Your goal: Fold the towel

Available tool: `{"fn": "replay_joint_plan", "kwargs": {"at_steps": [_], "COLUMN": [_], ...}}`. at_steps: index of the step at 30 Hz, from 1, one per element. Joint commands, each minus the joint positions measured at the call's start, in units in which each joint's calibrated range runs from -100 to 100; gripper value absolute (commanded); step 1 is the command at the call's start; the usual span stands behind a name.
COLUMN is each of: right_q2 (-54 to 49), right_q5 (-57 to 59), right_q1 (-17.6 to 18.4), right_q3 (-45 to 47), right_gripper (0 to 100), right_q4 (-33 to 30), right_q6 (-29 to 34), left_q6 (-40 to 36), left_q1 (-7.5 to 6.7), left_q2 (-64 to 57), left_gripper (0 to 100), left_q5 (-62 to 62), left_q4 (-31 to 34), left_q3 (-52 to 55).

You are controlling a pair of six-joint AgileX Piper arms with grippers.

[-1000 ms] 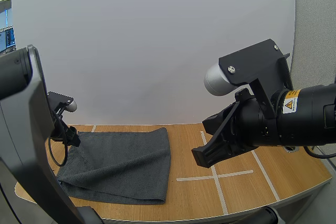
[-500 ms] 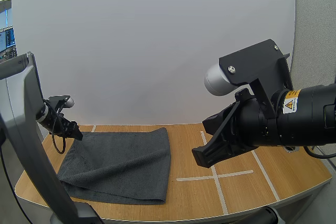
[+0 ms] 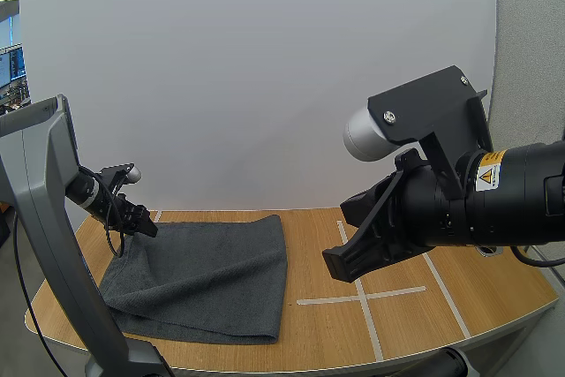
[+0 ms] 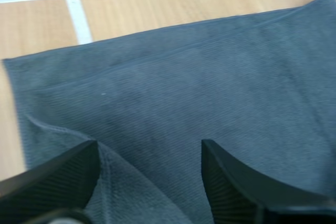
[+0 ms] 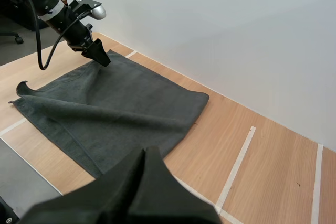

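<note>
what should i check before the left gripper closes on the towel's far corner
1. Left gripper open: ok, its fingers stand apart.
2. Towel between those fingers: ok, a raised fold of it lies in the gap.
3. Gripper at the towel's far left corner: ok, the high view shows it there.
4. Towel lying flat: not ok, its near left corner curls up.
5. Right gripper out of the way: ok, shut and off to the towel's right.
6. Fingertips low enough to catch the cloth: cannot tell.
</note>
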Motion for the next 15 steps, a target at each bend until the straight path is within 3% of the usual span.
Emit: {"fn": "replay_joint_plan", "kwargs": {"at_steps": [1,11,13,15], "right_q2": [0.0,0.0,0.0,0.0], "right_q5": [0.0,0.0,0.0,0.0], "right_q1": [-0.1,-0.1,-0.1,-0.1], "right_q3": [0.0,0.0,0.0,0.0], "right_gripper": [0,0,0,0], "right_q4": [-0.4,-0.4,-0.4,-0.4], "right_q6": [0.2,0.2,0.2,0.2], "left_q6": [-0.8,-2.3,-2.3,-2.3], "left_q1": [-0.23,-0.23,-0.23,-0.23], "left_q2": [-0.2,-0.2,-0.2,-0.2], "left_gripper": [85,83,78,66], "left_q5": [-4.3,-7.5,-7.5,-7.5], "left_q4": [1.1,4.8,4.1,3.5], "left_q3": [-0.5,-0.5,-0.5,-0.5]}}
